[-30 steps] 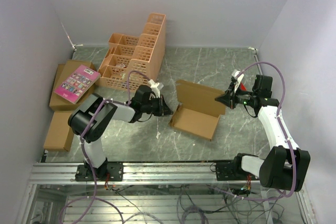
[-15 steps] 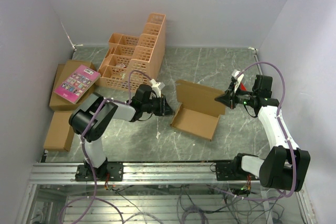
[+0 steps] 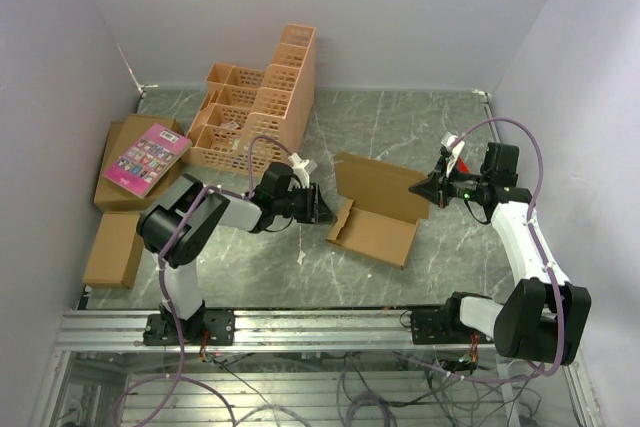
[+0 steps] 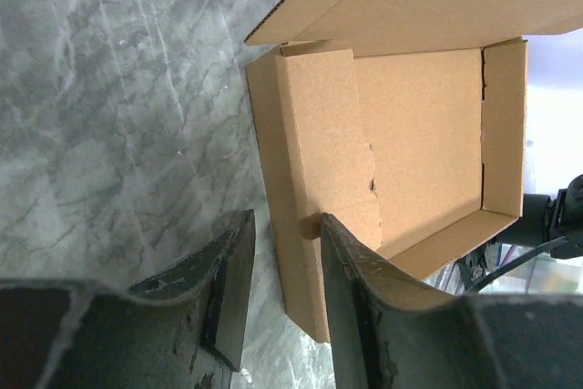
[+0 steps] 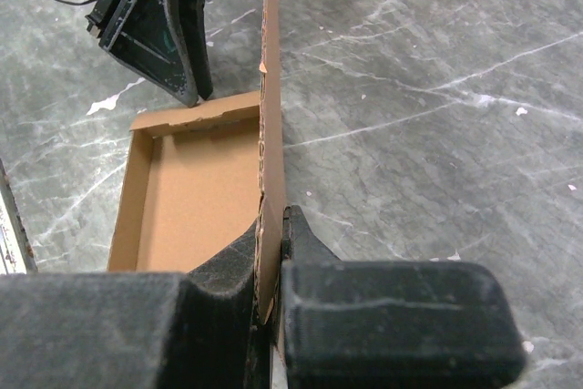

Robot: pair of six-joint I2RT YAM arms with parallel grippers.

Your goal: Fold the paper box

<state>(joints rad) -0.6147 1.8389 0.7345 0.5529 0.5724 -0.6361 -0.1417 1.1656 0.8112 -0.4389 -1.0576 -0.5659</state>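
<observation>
Paper box [image 3: 378, 232], lid in right gripper [image 3: 426, 187] — left gripper [image 3: 325, 213] alongside

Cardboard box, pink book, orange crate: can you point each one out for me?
cardboard box [image 3: 373, 233]: overhead view, on its tray floor.
pink book [image 3: 147, 158]: overhead view, middle of its cover.
orange crate [image 3: 258, 112]: overhead view, middle of its lattice.

The left arm [image 3: 230, 212] and right arm [image 3: 520, 242] share white link shells and rounded black joint housings, each trailed by a looping lilac cable [image 3: 505, 121]. The left fingers [image 4: 232, 289] are black, scuffed, wedge-shaped plastic; a small green light [image 3: 466, 193] glows near the right wrist.
</observation>
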